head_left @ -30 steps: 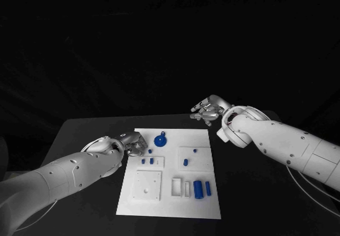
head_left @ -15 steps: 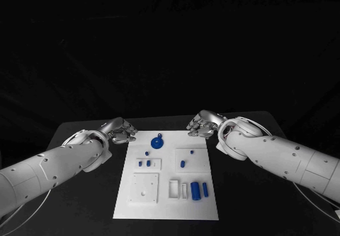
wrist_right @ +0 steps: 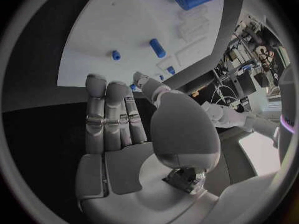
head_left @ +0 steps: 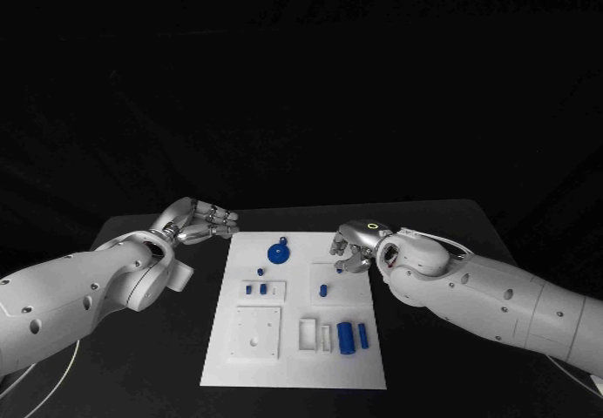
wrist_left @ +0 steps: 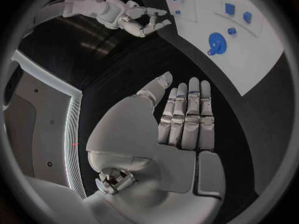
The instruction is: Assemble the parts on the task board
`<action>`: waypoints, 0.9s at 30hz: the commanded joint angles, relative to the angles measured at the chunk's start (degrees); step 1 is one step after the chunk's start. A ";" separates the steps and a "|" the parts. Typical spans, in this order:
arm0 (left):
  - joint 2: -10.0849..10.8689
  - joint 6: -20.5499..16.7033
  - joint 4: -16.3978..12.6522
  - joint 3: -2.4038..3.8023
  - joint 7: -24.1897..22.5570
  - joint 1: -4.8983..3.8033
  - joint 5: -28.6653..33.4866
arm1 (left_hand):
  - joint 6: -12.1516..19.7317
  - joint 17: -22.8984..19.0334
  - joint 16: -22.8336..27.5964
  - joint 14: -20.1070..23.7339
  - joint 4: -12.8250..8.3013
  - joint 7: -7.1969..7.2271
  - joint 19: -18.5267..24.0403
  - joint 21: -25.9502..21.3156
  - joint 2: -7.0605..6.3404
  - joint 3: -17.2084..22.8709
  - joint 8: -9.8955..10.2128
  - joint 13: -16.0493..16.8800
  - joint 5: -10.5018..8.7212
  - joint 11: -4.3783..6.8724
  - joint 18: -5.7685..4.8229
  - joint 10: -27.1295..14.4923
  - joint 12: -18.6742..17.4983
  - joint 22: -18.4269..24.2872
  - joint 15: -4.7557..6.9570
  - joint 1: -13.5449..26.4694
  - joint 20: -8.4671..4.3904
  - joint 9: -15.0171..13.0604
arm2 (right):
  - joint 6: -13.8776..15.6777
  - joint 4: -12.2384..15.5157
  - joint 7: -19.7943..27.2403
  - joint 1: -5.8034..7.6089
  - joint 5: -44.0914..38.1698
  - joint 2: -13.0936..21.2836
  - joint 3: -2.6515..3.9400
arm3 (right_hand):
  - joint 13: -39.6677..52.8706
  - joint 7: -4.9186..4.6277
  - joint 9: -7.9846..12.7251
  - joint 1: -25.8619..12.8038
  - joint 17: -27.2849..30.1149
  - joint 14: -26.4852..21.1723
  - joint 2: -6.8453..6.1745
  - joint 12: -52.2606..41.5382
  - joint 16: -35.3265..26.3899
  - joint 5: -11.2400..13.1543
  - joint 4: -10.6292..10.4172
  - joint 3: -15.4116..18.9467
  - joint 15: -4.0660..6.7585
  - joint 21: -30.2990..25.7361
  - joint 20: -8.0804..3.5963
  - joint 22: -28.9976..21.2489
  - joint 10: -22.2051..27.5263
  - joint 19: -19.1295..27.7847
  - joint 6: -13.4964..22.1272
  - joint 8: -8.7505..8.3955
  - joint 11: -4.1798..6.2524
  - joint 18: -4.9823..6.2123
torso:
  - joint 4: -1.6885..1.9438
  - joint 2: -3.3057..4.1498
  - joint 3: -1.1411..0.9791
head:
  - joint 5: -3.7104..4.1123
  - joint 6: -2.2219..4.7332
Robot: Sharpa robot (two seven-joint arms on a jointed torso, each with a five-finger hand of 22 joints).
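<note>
I have both hands empty and off the work. My right hand (head_left: 355,246) sits at the right edge of the task board (head_left: 296,366), fingers (wrist_right: 107,115) laid out straight and side by side, thumb apart, nothing in them. The small blue peg (head_left: 323,291) in the raised block lies just ahead of and below those fingertips, closest of all the parts; in the right wrist view it stands beyond the fingertips with its long axis running roughly along the board. I judge the right hand the nearer one for that peg.

My left hand (head_left: 201,219) hovers over the black table (head_left: 151,348) just off the board's far left corner, fingers (wrist_left: 187,115) straight and together, holding nothing. From those fingertips the round blue knob (head_left: 279,253) lies across the board edge, toward the right hand, and the 2 small blue pegs (head_left: 256,288) sit nearer to me than the knob.

Farther from both hands, toward me, the large blue cylinder (head_left: 348,335) and a slimmer blue pin (head_left: 364,334) lie side by side, long axes running front to back. Nothing stands between either hand and the parts.
</note>
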State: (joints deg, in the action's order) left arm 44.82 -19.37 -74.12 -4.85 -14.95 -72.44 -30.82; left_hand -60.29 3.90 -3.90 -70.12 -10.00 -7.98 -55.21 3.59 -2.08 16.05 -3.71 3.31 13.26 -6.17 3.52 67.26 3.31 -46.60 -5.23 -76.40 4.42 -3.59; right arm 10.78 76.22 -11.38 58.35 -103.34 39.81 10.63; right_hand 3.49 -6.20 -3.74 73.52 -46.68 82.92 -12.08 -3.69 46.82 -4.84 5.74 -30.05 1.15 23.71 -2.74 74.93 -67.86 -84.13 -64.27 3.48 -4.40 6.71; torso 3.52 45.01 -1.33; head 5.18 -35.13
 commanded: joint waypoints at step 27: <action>3.92 4.90 -8.77 0.18 -3.30 -0.18 10.28 | 1.07 -0.29 0.46 9.61 -4.78 -0.15 -1.44 0.55 2.22 -7.69 0.01 0.06 -6.29 -1.34 0.98 -3.24 0.08 32.81 -3.08 -0.67 3.03 -0.03 | -0.90 -5.48 -5.43 -1.50 -9.84 -4.77 -3.52 | -0.07 -0.18 0.02 -0.13 3.86 -0.37 -1.93 0.22 2.12 1.51 -0.42 -5.35 -0.13 -0.91 0.62 1.74 -0.28 -2.34 -0.23 0.13 0.13 1.33 | 0.26 -0.18 0.25 | -0.39 -0.76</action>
State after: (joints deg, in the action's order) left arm 48.84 -15.47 -82.71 -4.74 -17.17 -72.53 -21.56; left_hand -59.24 3.68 -3.71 -60.57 -14.82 -7.76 -56.25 3.85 -0.40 8.69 -3.71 3.30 6.92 -7.29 3.53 64.08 3.31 -13.97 -8.20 -77.01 7.43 -3.59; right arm 10.46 70.93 -16.94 56.87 -112.28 35.13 7.11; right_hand 3.45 -6.30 -3.75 73.39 -42.90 82.76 -14.11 -3.69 48.65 -3.55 5.38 -35.22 0.99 22.98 -2.32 74.92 -67.85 -84.13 -64.17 3.48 -4.25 7.45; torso 3.80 44.88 -1.05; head 4.81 -35.83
